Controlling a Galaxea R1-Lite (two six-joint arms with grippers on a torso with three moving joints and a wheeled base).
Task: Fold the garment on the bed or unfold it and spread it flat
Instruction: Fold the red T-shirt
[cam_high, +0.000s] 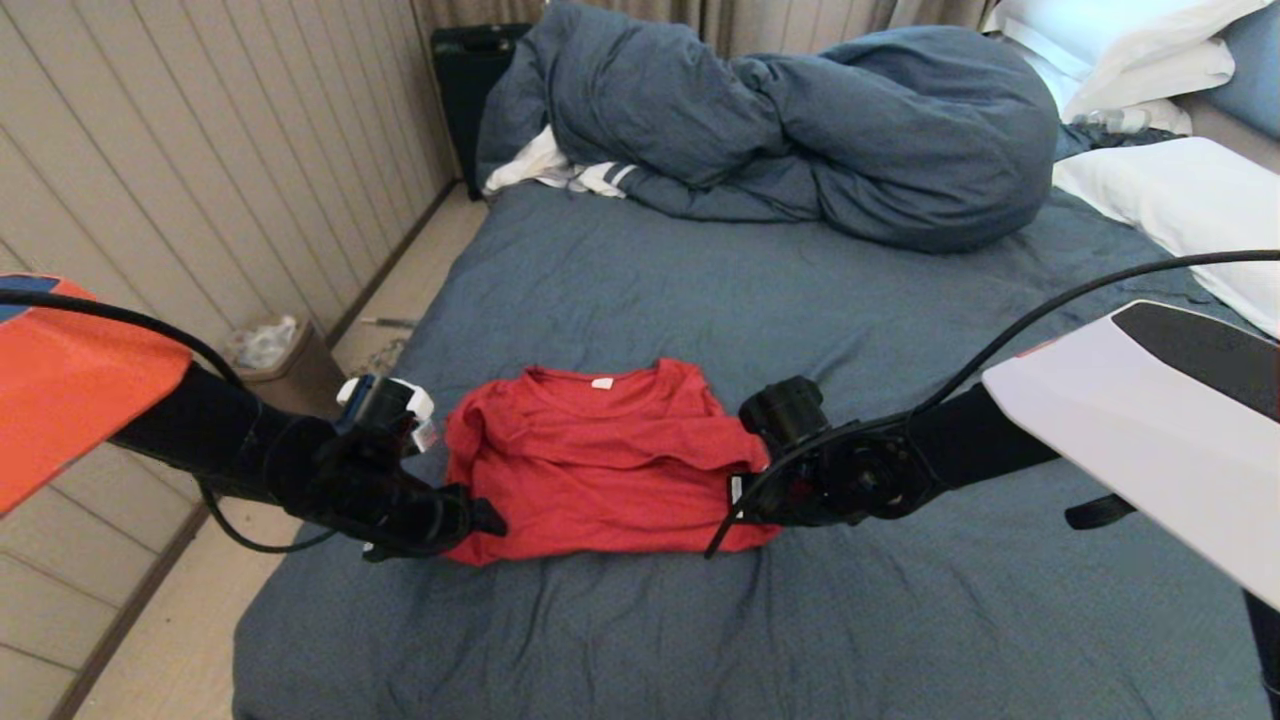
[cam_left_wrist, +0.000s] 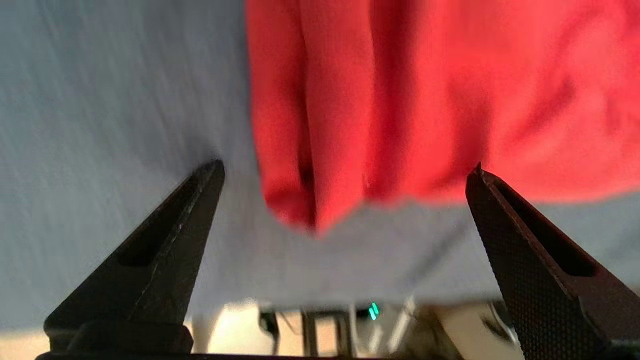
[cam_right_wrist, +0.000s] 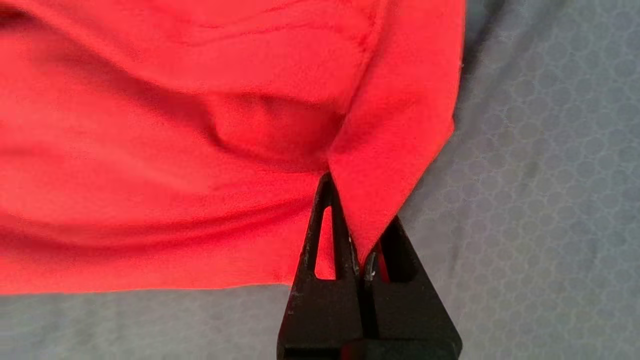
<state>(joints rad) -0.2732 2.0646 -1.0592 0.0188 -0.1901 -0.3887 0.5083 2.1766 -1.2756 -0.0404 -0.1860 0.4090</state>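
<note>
I see the red garment (cam_high: 600, 460) lying crumpled, partly folded, mid-bed (cam_high: 700, 290), neck tag up. My right gripper (cam_right_wrist: 362, 250) pinches its corner; my left gripper (cam_left_wrist: 345, 175) gapes wide, empty, beside its edge.

The bed (cam_high: 620, 290) carries a wrinkled blue-grey sheet. On it lies the garment (cam_high: 600, 460), folded, between both grippers' fingertips. Beyond the fingers lie a bunched duvet (cam_high: 800, 130), a white striped cloth (cam_high: 560, 172) and white pillows (cam_high: 1180, 200).
</note>
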